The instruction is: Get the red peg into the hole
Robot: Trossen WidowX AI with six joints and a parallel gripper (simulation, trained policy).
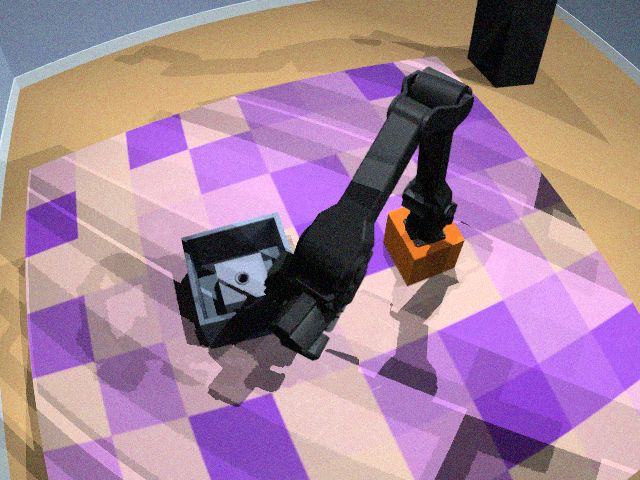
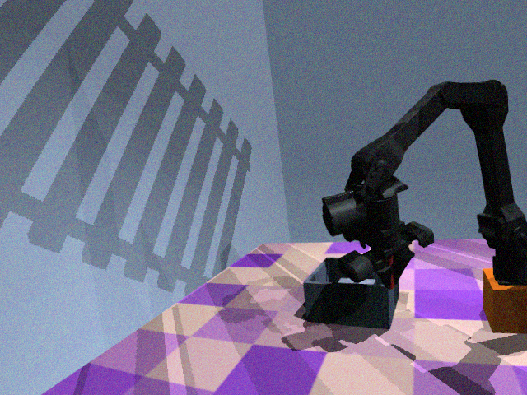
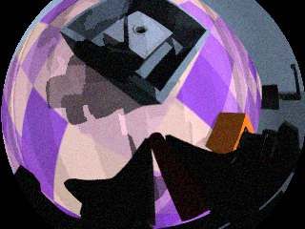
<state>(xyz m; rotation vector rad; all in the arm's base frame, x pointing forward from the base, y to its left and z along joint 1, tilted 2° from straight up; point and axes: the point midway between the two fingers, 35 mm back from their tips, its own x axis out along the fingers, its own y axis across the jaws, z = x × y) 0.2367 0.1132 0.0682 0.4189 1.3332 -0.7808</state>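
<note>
The red peg (image 2: 392, 271) (image 3: 173, 183) is gripped between the closed jaws of the gripper (image 2: 391, 278) (image 3: 157, 140), right of centre in the exterior view, presumably for carrying to the holed plate (image 1: 242, 266) (image 3: 148, 38) inside the open box (image 1: 235, 225) (image 2: 348, 304) (image 3: 164, 97), which is not yet entered.

Purple, pink and cream patches (image 1: 248, 439) (image 2: 272, 365) (image 3: 205, 91) surround a blue-grey box (image 1: 192, 268) (image 2: 348, 301) (image 3: 185, 67).

The open box (image 1: 204, 332) (image 2: 347, 304) (image 3: 111, 72) stands on the counter (image 1: 330, 428) (image 2: 272, 369) (image 3: 91, 157), with the plate (image 1: 235, 271) (image 2: 361, 281) (image 3: 148, 40) inside at its bottom. From the top view, the arm's base block (image 1: 405, 263) (image 2: 504, 310) (image 3: 226, 131) sits right of the box.
</note>
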